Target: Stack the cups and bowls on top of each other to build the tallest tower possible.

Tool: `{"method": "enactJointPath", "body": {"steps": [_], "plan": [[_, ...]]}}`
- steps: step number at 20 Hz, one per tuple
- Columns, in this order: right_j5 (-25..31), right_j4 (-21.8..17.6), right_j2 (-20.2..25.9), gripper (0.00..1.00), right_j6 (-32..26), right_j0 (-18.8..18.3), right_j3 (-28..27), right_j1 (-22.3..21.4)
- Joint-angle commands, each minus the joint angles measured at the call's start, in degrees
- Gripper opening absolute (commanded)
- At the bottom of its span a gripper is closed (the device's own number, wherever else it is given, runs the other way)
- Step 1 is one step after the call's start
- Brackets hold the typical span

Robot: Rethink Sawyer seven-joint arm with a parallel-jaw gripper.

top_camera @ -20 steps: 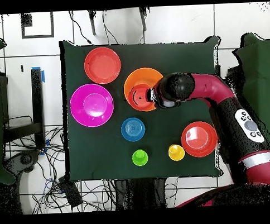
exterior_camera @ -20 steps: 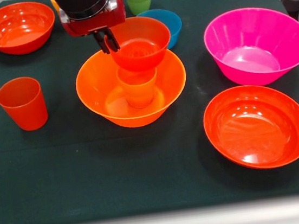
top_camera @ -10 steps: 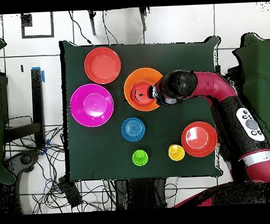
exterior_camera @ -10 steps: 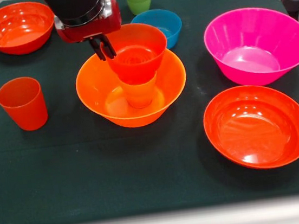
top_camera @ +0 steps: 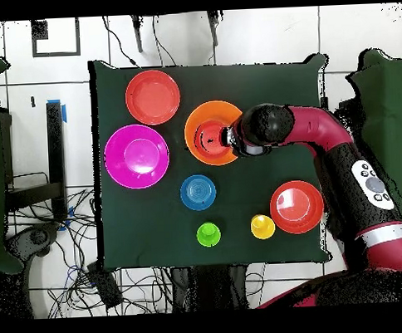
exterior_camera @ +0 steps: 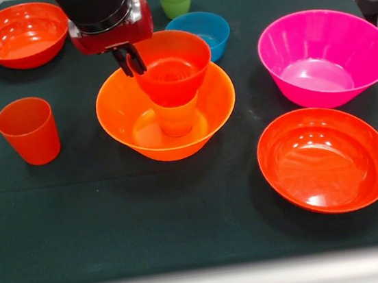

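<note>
Tower (exterior_camera: pixel 169 95) of small red-orange bowl (exterior_camera: pixel 172 57) on orange cup (exterior_camera: pixel 175 115) stands inside the large orange bowl (exterior_camera: pixel 124 115) mid-surface, the gripper (exterior_camera: pixel 130 59) pinching the small bowl's rim, probably steadying it upright on the narrow cup.

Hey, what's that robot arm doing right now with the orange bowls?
Hand shut on small red-orange bowl's rim. Bowl sits atop orange cup inside large orange bowl. Nothing blocking the stack.
</note>
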Motion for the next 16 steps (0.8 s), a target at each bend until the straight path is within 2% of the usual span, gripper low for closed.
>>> {"method": "enactJointPath", "body": {"steps": [1, 9, 16], "plan": [[4.33, -2.16, 0.96, 0.00, -15.32, 2.24, -1.36, 0.82], [5.74, -2.36, 0.67, 0.00, -15.51, 3.41, -3.35, 0.85], [5.25, -2.16, 0.63, 0.00, -15.19, 3.39, -2.97, 0.88]]}}
